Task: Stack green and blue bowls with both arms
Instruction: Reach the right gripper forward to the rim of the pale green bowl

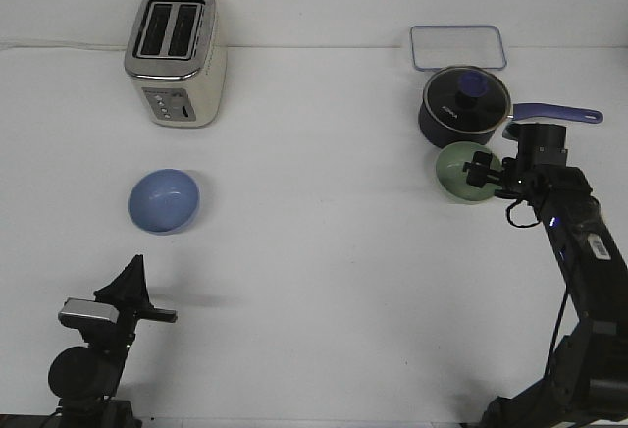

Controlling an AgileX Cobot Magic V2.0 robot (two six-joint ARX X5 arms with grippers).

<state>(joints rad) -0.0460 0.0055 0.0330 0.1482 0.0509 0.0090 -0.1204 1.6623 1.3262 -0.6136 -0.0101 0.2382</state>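
Observation:
The light blue bowl [164, 200] sits upright on the white table at the left, in front of the toaster. The pale green bowl [457, 175] is at the right, just in front of the dark blue saucepan. My right gripper [480, 170] is at the green bowl's right rim, with its fingers over the rim. I cannot tell whether they are closed on the rim. My left gripper [135, 273] is low at the front left, well in front of the blue bowl. It points away from me with its fingers together and empty.
A cream toaster [177, 55] stands at the back left. A dark blue lidded saucepan [463, 106] stands right behind the green bowl, its long handle [554, 112] pointing right. A clear rectangular container [458, 47] lies behind the saucepan.

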